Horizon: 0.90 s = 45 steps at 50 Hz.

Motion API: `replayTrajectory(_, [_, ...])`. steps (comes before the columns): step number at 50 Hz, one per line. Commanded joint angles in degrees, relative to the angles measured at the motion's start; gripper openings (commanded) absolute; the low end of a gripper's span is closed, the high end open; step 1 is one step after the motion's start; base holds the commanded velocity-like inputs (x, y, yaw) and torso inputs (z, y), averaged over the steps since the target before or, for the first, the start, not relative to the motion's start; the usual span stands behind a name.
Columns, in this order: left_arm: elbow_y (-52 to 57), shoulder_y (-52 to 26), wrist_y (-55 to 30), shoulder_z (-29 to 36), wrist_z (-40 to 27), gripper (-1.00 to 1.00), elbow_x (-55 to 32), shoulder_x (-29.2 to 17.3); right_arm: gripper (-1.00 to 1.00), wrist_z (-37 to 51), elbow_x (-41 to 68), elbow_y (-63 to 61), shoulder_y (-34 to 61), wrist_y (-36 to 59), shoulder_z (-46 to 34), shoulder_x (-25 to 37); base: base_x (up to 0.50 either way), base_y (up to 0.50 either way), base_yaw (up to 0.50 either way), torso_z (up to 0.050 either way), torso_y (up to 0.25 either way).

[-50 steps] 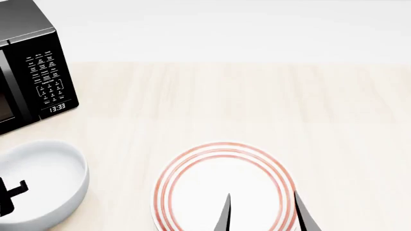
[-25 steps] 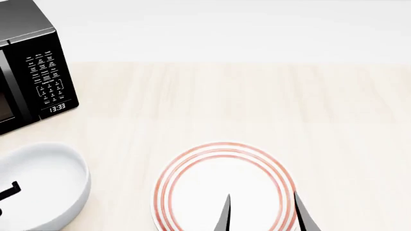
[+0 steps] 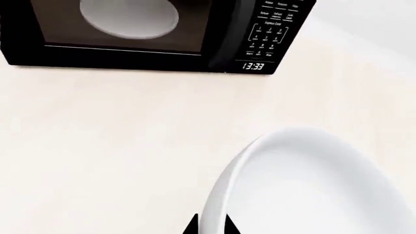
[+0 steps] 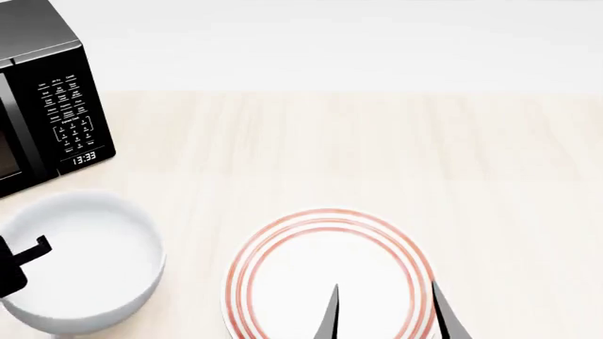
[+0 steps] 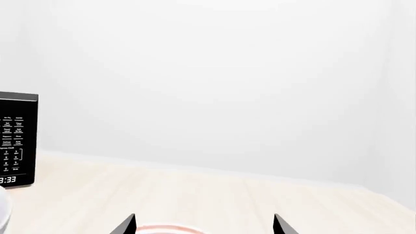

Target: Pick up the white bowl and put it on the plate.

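Note:
The white bowl [image 4: 94, 261] is at the left of the head view, to the left of the red-ringed plate [image 4: 282, 275]. My left gripper [image 4: 21, 267] is shut on the bowl's left rim. In the left wrist view, the two fingertips pinch the bowl's wall [image 3: 312, 185] between them, at the gripper [image 3: 209, 222]. My right gripper [image 4: 385, 286] hangs open and empty over the plate's near right part. The right wrist view shows its wide-apart tips, the gripper [image 5: 204, 219], and a sliver of the plate's rim [image 5: 162, 228].
A black microwave [image 4: 47, 106] stands at the far left on the pale wooden table [image 4: 377, 155], with a pale dish [image 3: 130, 17] behind its window. A white wall rises behind the table.
The bowl has moved right, toward the plate, and risen a little, still held by my left gripper. The right gripper has not moved.

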Motion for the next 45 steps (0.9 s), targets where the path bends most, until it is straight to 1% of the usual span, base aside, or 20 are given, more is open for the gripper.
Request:
replayTrajectory(1, [5.85, -0.89, -4.57, 1.75, -1.80, -1.00, -7.81, 1.63, 1.00, -1.48, -0.38, -0.50, -0.22, 0.10, 1.20, -0.80, 0.00, 0.00, 0.00, 0.000, 0.000])
replayTrajectory(10, [7.96, -2.01, -6.90, 4.10, -7.94, -1.00, -17.16, 1.84, 1.00, -1.32, -0.33, -0.15, -0.19, -0.15, 1.04, -0.70, 0.00, 0.00, 0.00, 0.000, 0.000])
replayTrajectory(18, [3.45, -4.88, -4.43, 7.79, -15.68, -1.00, -25.98, 1.78, 1.00, -1.15, -0.26, -0.20, -0.16, -0.12, 0.89, -0.63, 0.00, 0.00, 0.00, 0.000, 0.001])
replayTrajectory(24, [-1.63, -7.70, -0.98, 12.26, -22.60, -1.00, -33.87, 1.89, 1.00, -1.09, -0.28, 0.10, -0.21, -0.43, 0.72, -0.54, 0.00, 0.00, 0.00, 0.000, 0.000])
replayTrajectory(28, [-5.18, -9.61, 1.72, 14.99, -25.88, -1.00, -38.01, 1.82, 1.00, -1.00, -0.27, 0.01, -0.23, -0.33, 0.63, -0.47, 0.00, 0.00, 0.00, 0.000, 0.000])
replayTrajectory(35, [-9.96, -12.25, 5.48, 19.19, -29.21, -1.00, -42.88, 1.71, 1.00, -0.91, -0.27, 0.10, -0.08, -0.23, 0.40, -0.43, 0.00, 0.00, 0.00, 0.000, 0.001])
replayTrajectory(45, [-17.70, -14.38, 13.82, 28.64, -34.38, -1.00, -52.01, 1.75, 1.00, -0.71, 0.21, -0.22, -0.16, -0.30, 0.71, -0.12, 0.00, 0.00, 0.00, 0.000, 0.000])
